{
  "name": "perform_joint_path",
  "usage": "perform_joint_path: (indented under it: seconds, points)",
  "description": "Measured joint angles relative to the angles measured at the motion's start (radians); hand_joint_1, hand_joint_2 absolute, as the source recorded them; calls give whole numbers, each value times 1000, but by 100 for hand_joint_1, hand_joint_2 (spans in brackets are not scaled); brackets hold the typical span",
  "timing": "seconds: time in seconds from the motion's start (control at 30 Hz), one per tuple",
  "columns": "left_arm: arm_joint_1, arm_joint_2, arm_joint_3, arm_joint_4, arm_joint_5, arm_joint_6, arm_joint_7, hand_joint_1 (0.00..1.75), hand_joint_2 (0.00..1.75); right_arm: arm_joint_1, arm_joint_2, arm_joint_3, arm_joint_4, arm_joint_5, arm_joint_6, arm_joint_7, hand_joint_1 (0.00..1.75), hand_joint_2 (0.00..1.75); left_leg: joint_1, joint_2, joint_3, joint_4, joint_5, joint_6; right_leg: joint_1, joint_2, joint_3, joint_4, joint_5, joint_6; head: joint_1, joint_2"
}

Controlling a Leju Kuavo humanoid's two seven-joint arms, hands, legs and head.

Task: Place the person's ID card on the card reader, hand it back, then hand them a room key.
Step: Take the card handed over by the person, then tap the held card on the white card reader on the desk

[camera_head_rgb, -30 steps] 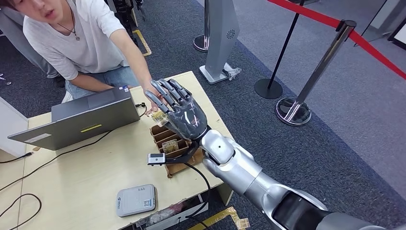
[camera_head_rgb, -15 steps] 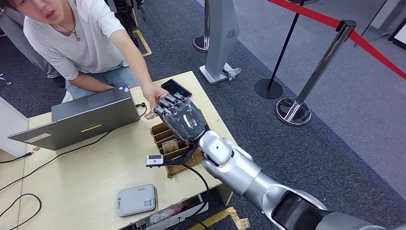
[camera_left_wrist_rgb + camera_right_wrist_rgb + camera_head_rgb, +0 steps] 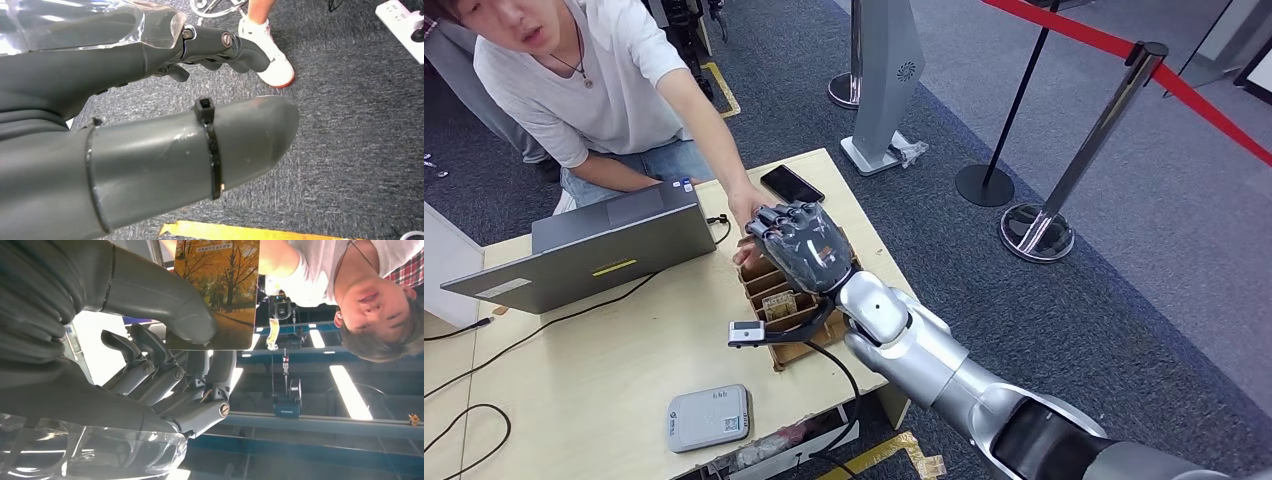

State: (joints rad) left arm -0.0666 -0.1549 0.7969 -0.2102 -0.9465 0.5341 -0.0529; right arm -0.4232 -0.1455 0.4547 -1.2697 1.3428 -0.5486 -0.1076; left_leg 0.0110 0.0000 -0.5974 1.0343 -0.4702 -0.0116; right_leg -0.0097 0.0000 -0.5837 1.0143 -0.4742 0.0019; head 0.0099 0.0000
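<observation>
While right hand [image 3: 802, 245] pinches the card [image 3: 220, 295] at person's hand [image 3: 746, 208], firm the grip before pulling away; left hand [image 3: 150, 125] holds nothing.

R arm stretched fwd and up from lower right, silver forearm angled toward the person. Right hand [image 3: 802, 246] back-side up, fingers curled; in wrist view thumb [image 3: 155, 295] presses the card [image 3: 220, 290] against fingers [image 3: 165, 375]. Left hand [image 3: 150, 125] hangs low, pointing at the floor, fingers [image 3: 235, 47] curled in, holding nothing.
</observation>
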Motion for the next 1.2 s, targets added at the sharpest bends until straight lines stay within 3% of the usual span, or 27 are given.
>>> perform_joint_path:
  seconds: [0.47,0.63,0.9,1.07,1.2]
  points:
    - [0,0,0,0,-2,0,17,0,0,-17,-1,10,-4,-28,8,-9,175,175,0,0,0,0,0,0,0,0,0,0,0,0,0,0]
    - [0,0,0,0,-7,-2,16,0,0,-25,-1,11,-48,-266,91,-94,175,175,0,0,0,0,0,0,0,0,0,0,0,0,0,0]
    - [0,0,0,0,-19,-8,7,0,0,-32,-1,11,-127,-668,347,-210,175,175,0,0,0,0,0,0,0,0,0,0,0,0,0,0]
    - [0,0,0,0,-22,-9,2,0,0,-35,-1,11,-145,-777,431,-233,175,175,0,0,0,0,0,0,0,0,0,0,0,0,0,0]
    - [-2,0,0,0,-31,-20,-2,0,0,-36,-2,13,-133,-919,558,-252,175,175,0,0,0,0,0,0,0,0,0,0,0,0,0,0]
